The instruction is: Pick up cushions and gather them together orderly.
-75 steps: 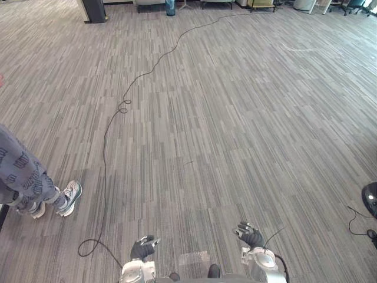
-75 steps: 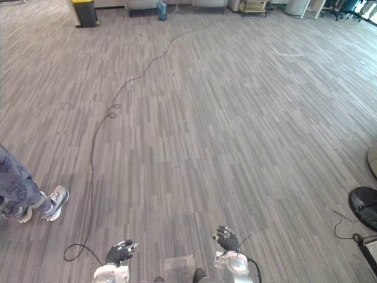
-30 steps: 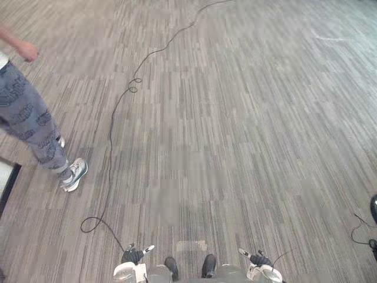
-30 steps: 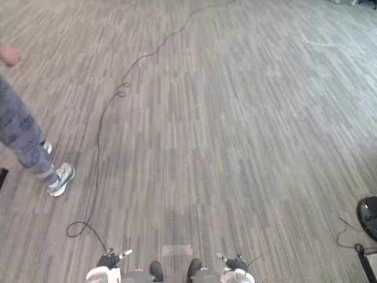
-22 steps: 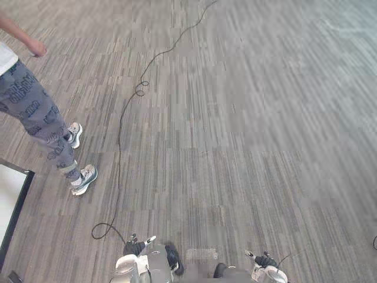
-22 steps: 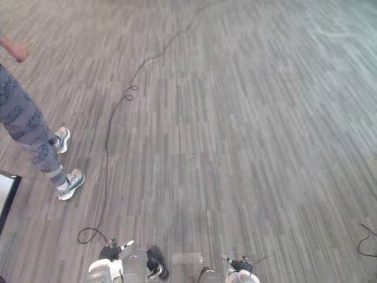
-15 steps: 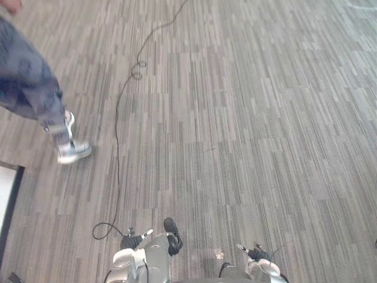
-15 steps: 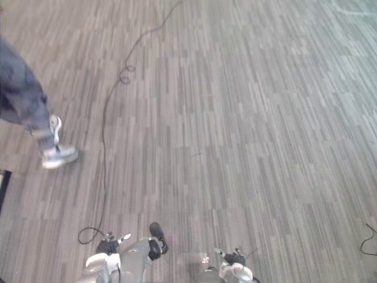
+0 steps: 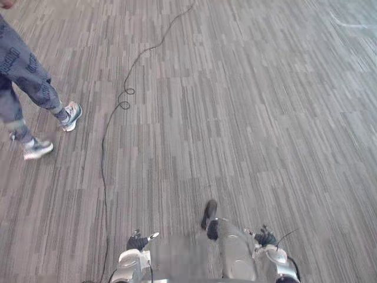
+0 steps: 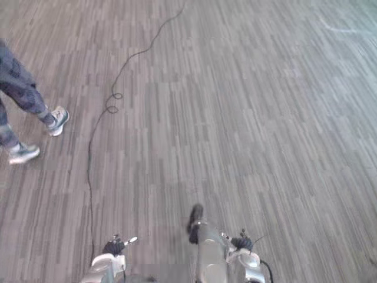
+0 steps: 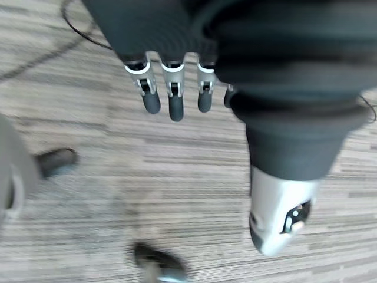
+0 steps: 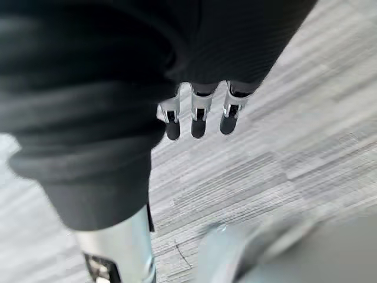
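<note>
One left robot hand (image 9: pixel 139 242), low at the near edge of the grey striped carpet floor (image 9: pixel 247 100); fingers (image 11: pixel 172 101) straight and loosely spread, holding nothing. One right robot hand (image 9: pixel 265 238), at the same near edge; fingers (image 12: pixel 198 121) straight, empty. One person (image 9: pixel 23 71) at far left, in blue-grey patterned trousers, print too small to read, and two pale sneakers (image 9: pixel 70 114), well apart from both hands.

Dark-covered silver left hand (image 9: pixel 138 242) and right hand (image 9: pixel 265 238) hang at the bottom edge, fingers apparently straight and relaxed.
</note>
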Controlling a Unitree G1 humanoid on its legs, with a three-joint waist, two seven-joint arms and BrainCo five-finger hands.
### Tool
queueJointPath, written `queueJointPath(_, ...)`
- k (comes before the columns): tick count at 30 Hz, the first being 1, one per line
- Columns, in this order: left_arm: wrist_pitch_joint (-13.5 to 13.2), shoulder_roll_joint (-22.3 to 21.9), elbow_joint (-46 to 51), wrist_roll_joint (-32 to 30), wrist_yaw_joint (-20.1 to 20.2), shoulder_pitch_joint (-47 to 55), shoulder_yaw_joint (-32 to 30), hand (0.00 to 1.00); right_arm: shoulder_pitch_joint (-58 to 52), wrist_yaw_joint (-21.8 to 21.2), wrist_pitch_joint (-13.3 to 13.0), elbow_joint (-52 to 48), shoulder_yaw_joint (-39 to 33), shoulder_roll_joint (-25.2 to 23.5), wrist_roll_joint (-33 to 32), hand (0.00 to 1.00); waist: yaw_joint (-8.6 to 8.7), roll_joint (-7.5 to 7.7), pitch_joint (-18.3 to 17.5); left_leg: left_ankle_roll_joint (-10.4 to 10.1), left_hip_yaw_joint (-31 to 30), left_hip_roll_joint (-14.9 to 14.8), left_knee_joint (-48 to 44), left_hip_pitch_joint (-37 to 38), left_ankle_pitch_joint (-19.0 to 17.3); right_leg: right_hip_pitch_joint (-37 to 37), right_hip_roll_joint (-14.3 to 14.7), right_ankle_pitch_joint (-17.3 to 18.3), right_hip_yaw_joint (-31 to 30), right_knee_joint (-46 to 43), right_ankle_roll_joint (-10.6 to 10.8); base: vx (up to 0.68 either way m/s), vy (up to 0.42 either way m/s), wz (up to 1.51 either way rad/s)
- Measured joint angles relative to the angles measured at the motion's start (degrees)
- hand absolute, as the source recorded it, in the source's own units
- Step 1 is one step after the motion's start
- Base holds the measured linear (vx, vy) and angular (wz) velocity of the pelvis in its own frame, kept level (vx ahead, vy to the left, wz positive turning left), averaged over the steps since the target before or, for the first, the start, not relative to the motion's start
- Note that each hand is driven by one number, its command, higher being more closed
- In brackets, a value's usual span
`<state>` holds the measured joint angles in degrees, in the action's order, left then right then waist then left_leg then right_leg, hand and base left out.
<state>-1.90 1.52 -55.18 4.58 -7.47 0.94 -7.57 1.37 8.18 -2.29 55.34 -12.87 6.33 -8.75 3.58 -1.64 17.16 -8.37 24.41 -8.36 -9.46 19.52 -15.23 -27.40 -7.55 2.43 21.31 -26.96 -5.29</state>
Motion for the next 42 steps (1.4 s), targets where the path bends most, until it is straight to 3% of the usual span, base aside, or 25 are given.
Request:
queueJointPath(2, 0.03, -0.93, -0.11, -0.05, -0.02, -0.06, -0.10, 0.00, -0.26, -0.12, 0.24, -0.25, -1.84, -0.21, -0.12, 0.00, 0.18, -1.62, 0.51, -1.38, -3.65, -5.44, -15.59, -5.51, 2.11, 1.92, 1.08, 5.91, 1.95, -2.75, 0.50, 0.62, -0.333, 0.06)
queueJointPath(3, 0.18, -1.36, 0.19, -0.01, 0.12, 0.06, -0.78, 0.00, -0.89, 0.03, 0.69, -0.58, -2.54, -0.67, -0.19, 0.00, 0.03, -2.07, 0.77, -0.49, -5.58, -9.66, -29.27, -10.15, 8.25, 5.31, 2.61, 8.02, 2.30, -2.43, -0.51, 0.56, -0.210, 0.06)
queueJointPath(4, 0.13, -1.69, 1.44, -0.04, 0.22, 0.05, -2.20, 0.00, -2.00, 0.45, 0.65, -1.02, -2.58, -1.26, -0.33, 0.00, -0.16, -2.01, 0.98, -0.28, -5.82, -13.80, -43.76, -15.45, 6.82, 10.93, 4.46, 10.14, 2.74, -0.74, -1.01, 0.54, -0.178, 0.07)
queueJointPath(7, -0.16, -1.82, 4.43, -0.03, 0.25, 0.11, -3.01, 0.00, -3.84, 0.92, 0.59, -3.15, -2.54, -3.44, -1.41, 0.00, -0.97, 0.06, 1.08, 2.68, -1.63, -15.63, -50.63, -24.30, 1.40, 22.03, 5.67, 12.84, 2.75, 5.95, -0.91, 0.44, -0.108, 0.13)
queueJointPath(9, -0.36, -1.79, 6.54, 0.01, 0.37, 0.08, -2.96, 0.00, -3.78, 0.93, 0.63, -2.94, -2.04, -4.47, -1.98, 0.00, -1.53, 1.17, 0.56, 3.82, 1.58, -14.23, -43.20, -30.66, -0.02, 26.84, 6.00, 12.75, 2.38, 11.31, 0.14, 0.47, -0.109, 0.02)
queueJointPath(11, -0.59, -1.81, 7.96, 0.09, 0.38, -0.22, -2.66, 0.00, -3.37, 0.85, 0.67, -2.48, -1.69, -5.07, -2.35, 0.00, -3.38, 1.53, 0.53, 3.24, 2.00, -9.05, -24.66, -35.16, 1.36, 31.71, 5.65, 11.87, 0.40, 16.11, 2.34, 0.56, 0.006, -0.53)
queueJointPath(12, -0.73, -1.90, 8.11, 0.11, 0.37, -0.13, -2.62, 0.00, -3.04, 0.91, 0.68, -1.93, -2.35, -5.31, -2.49, 0.00, -4.20, 1.62, 0.58, 2.32, 0.83, -5.47, -10.85, -35.75, 5.51, 34.54, 5.18, 12.16, -1.56, 18.46, 3.43, 0.57, 0.093, -0.78)
queueJointPath(14, -0.82, -1.85, 8.42, 0.12, 0.32, 0.22, -2.60, 0.00, -2.54, 1.12, 0.63, -0.90, -2.28, -5.29, -2.47, 0.00, -4.97, 1.13, 0.29, 0.87, -3.96, -3.22, -2.35, -37.68, 10.46, 38.10, 5.21, 13.11, -4.93, 21.19, 5.78, 0.60, 0.202, -1.06)
queueJointPath(16, -1.07, -1.16, 8.20, 0.16, 0.26, 0.28, -2.50, 0.00, -2.26, 1.40, 0.62, 0.40, -2.07, -5.31, -2.43, 0.00, -6.03, 1.97, -0.25, 3.07, -8.52, -1.04, -2.72, -37.16, 18.65, 41.55, 4.01, 14.11, -9.28, 22.90, 7.74, 0.70, 0.298, -1.07)
queueJointPath(17, -1.05, 0.36, 7.79, 0.17, 0.30, 0.11, -2.46, 0.00, -2.39, 1.34, 0.61, 0.58, -2.07, -6.93, -2.43, 0.00, -5.56, 4.64, -1.32, 5.06, -8.96, 0.64, -5.41, -37.70, 16.97, 40.64, 1.30, 14.04, -11.21, 21.11, 7.80, 0.79, 0.329, -0.67)
queueJointPath(19, -1.12, 1.57, 7.76, 0.39, 0.30, -0.05, -2.44, 0.00, -2.69, 1.19, 0.61, 0.72, -2.50, -7.61, -2.38, 0.00, -5.56, 6.30, -1.44, 6.82, -6.22, -0.38, -13.16, -38.06, 10.95, 36.47, -1.00, 13.54, -14.37, 10.60, 9.66, 0.62, 0.264, -0.69)
queueJointPath(21, -0.27, 3.48, 5.43, 0.71, 0.29, -0.14, -0.54, 0.00, -2.70, 0.81, 0.50, 0.22, -2.10, -7.57, -2.34, 0.00, -5.04, 7.40, -1.36, 6.89, -1.78, 0.06, -14.74, -29.98, 3.34, 25.09, -7.77, 6.89, -12.95, -20.26, 16.53, 0.67, 0.273, -0.86)
queueJointPath(22, 0.13, 3.71, 4.60, 1.06, 0.25, 0.25, 1.32, 0.00, -2.65, 0.42, 0.53, -0.74, -2.04, -7.08, -2.24, 0.00, -3.62, 6.65, -0.89, 6.56, -0.82, 0.02, -13.75, -24.85, 1.12, 21.65, -10.48, 8.47, -8.66, -29.64, 13.62, 0.54, 0.165, -0.57)
queueJointPath(24, 0.13, 3.66, 4.41, 1.44, 0.22, 0.66, 3.19, 0.00, -2.42, 0.07, 0.15, -1.04, -0.30, -6.03, -1.78, 0.00, -3.38, 5.91, -0.76, 6.06, 2.96, -0.13, -8.10, -16.82, 0.55, 16.04, -11.28, 11.55, -3.18, -32.38, 9.12, 0.50, 0.099, -0.69)
queueJointPath(27, 0.11, 3.77, 4.05, 1.93, 0.34, 0.60, 4.67, 0.00, -2.07, -0.54, -0.38, -3.31, -0.14, -6.00, -1.10, 0.00, -2.43, 5.20, -0.54, 5.40, 7.53, -0.57, -2.19, -9.46, 0.93, 8.07, -10.54, 13.97, 8.08, -21.64, 6.12, 0.55, 0.079, -0.68)
queueJointPath(29, 0.13, 3.48, 3.70, 1.96, 0.39, -0.08, 4.63, 0.00, -0.78, -0.82, -0.34, -2.81, -0.09, -5.18, -0.73, 0.00, -2.36, 4.46, -0.04, 4.50, 10.88, -1.38, 0.48, -5.15, 1.44, 5.77, -7.31, 10.60, 15.55, -7.12, 2.82, 0.58, 0.010, -0.64)
queueJointPath(30, 0.12, 3.35, 3.41, 1.99, 0.39, 0.29, 4.54, 0.00, -0.99, -0.90, -0.33, -2.75, -0.04, -5.07, -0.63, 0.00, -2.15, 4.45, -0.04, 2.65, 12.26, -1.03, 1.62, -1.91, 1.93, 5.61, -4.17, 4.41, 19.11, 4.94, 1.33, 0.77, -0.024, -0.54)
queueJointPath(31, 0.10, 3.35, 2.80, 1.65, 0.42, 1.20, 4.50, 0.00, -2.13, -0.98, -0.31, -2.72, 0.06, -4.97, -0.14, 0.00, -1.49, 5.42, -0.61, -1.15, 12.42, 0.56, 1.80, 1.72, 1.85, 6.50, -2.27, -3.26, 19.13, 13.88, -1.85, 0.68, -0.052, -0.28)
queueJointPath(32, 0.09, 3.28, 2.23, 1.55, 0.46, 1.40, 4.46, 0.00, -2.42, -1.16, -0.34, -2.73, -0.03, -4.66, -0.26, 0.00, -0.97, 5.43, -0.74, -2.45, 11.98, 0.72, 1.76, 3.17, 1.56, 6.56, -2.45, -7.17, 17.28, 12.78, -7.11, 0.71, -0.060, -0.42)
queueJointPath(33, 0.19, 1.03, 0.88, 0.78, 0.42, 1.23, 4.22, 0.00, -1.10, -1.29, -0.27, -2.71, -0.39, -1.67, 0.04, 0.00, -0.51, 0.87, -1.29, -4.68, 11.86, -2.25, 0.81, 5.27, 2.26, 4.51, -1.34, -2.26, 16.74, 4.14, -9.12, 0.67, -0.075, -0.39)
queueJointPath(35, 0.05, -0.11, 0.56, -0.53, 0.57, 0.51, 4.58, 0.00, -1.28, -1.63, -0.24, -2.73, -0.85, -0.83, 0.07, 0.00, 0.10, -1.58, -1.94, -7.10, 8.64, -7.76, -14.00, 0.16, 5.48, 3.58, -0.57, 4.69, 15.74, -1.58, -7.64, 0.64, -0.106, -0.47)
queueJointPath(37, 0.12, -0.30, 0.48, -1.09, 0.63, 0.36, 4.06, 0.00, -1.28, -1.32, 0.27, -2.69, -0.94, -0.89, -0.11, 0.00, -0.39, -3.03, -1.71, -2.43, 5.91, -15.25, -37.16, -7.73, 5.25, 7.95, 3.79, 7.04, 13.90, 0.37, -7.84, 0.63, -0.147, -0.68)
queueJointPath(38, 0.17, -0.90, 0.86, -1.11, 0.64, 0.61, 3.03, 0.00, -1.78, -1.05, 0.75, -2.74, -0.86, -1.79, -0.27, 0.00, -0.73, -2.58, -1.10, -2.37, 3.91, -16.26, -46.27, -11.29, 2.47, 13.98, 6.41, 8.00, 11.61, 3.63, -7.68, 0.51, -0.098, -0.66)
queueJointPath(40, -0.25, -0.88, 3.02, -1.06, 0.63, 1.31, 1.83, 0.00, -2.56, -1.01, 0.80, -2.81, 0.18, -3.61, -0.26, 0.00, -1.04, -1.32, -0.83, -0.57, 2.52, -14.93, -49.13, -17.41, -0.50, 22.36, 8.84, 9.32, 8.08, 9.84, -6.25, 0.38, -0.078, -0.60)
queueJointPath(42, -0.77, -0.53, 5.76, -0.53, 0.93, 2.01, 1.69, 0.00, -2.53, -1.28, 1.09, -2.62, 0.74, -3.93, -0.09, 0.00, -3.01, -0.51, -1.35, 2.15, 2.05, -11.53, -40.55, -26.57, -2.51, 28.43, 10.58, 9.25, 2.46, 15.56, -3.20, 0.40, -0.056, -1.11)
